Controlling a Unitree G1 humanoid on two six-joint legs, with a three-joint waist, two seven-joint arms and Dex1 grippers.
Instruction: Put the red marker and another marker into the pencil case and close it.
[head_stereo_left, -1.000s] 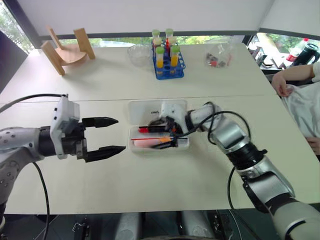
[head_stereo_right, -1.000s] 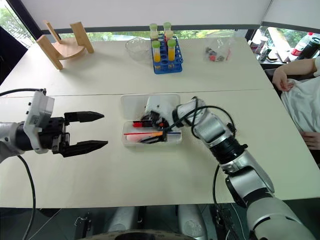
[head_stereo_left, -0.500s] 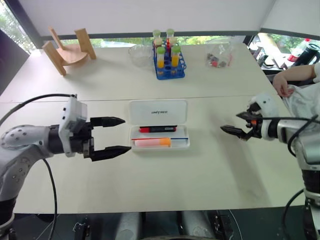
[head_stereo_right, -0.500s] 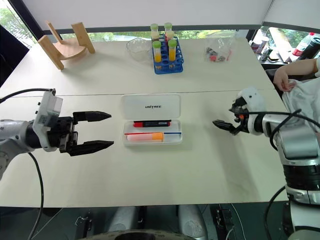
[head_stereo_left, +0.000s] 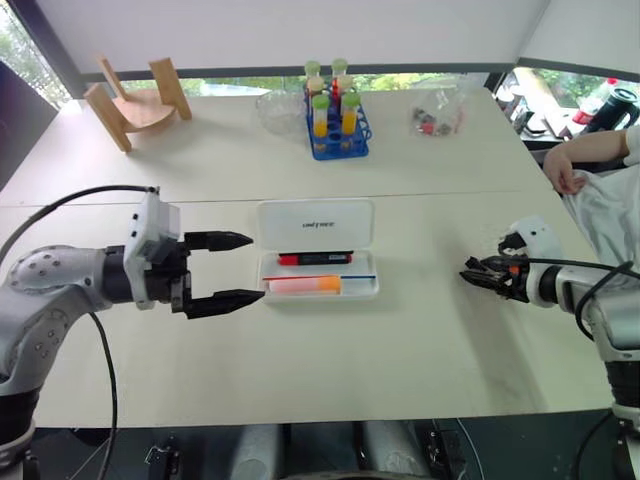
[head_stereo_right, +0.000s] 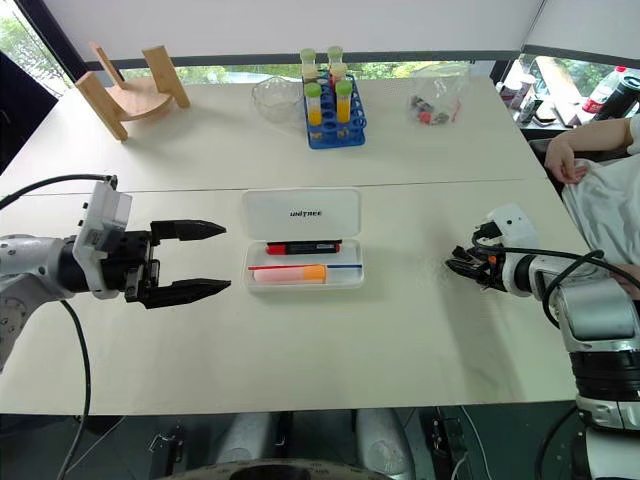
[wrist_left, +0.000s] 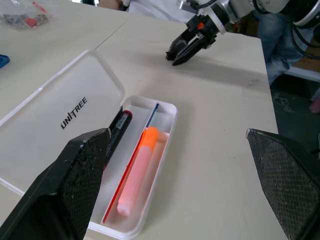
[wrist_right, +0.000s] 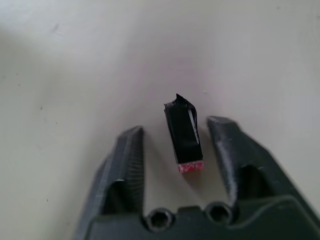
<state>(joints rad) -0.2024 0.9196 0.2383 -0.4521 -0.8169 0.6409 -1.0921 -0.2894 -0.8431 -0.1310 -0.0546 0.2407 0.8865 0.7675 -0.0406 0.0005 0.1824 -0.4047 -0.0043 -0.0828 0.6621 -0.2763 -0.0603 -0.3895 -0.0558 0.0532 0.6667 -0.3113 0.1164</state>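
Head views: the pencil case (head_stereo_left: 317, 250) lies open at the middle of the pale counter (head_stereo_left: 320, 350), its lid flat toward twelve o'clock with a small dark logo on it. In the tray the red marker (head_stereo_left: 314, 258) lies crosswise along the hinge side, and the pink-and-orange highlighter (head_stereo_left: 304, 285) lies parallel just beside it at six o'clock, orange end toward three o'clock. The left hand (head_stereo_left: 233, 270) hovers at nine o'clock of the case, pointing at it, fingers wide apart and holding nothing. The right hand (head_stereo_right: 462, 266) sits low over the counter well out at three o'clock, its fingers drawn near each other. A blue rack of tubes (head_stereo_left: 336, 122), a clear bowl (head_stereo_left: 277, 106) and a wooden stand (head_stereo_left: 135, 99) stand far off toward twelve, and a person's arm (head_stereo_left: 583, 160) rests at the counter's right edge.

Left wrist view: both dark fingers (wrist_left: 70, 190) frame the open case (the lid reads UNITREE), with marker and highlighter side by side in the tray; a thin red-and-blue stick (wrist_left: 131, 168) lies between them. The right hand shows beyond.

Right wrist view: a small black cap-like piece (wrist_right: 183, 135) with a red end lies on the counter between the two fingers (wrist_right: 125, 165), which stand narrowly apart and do not touch it.
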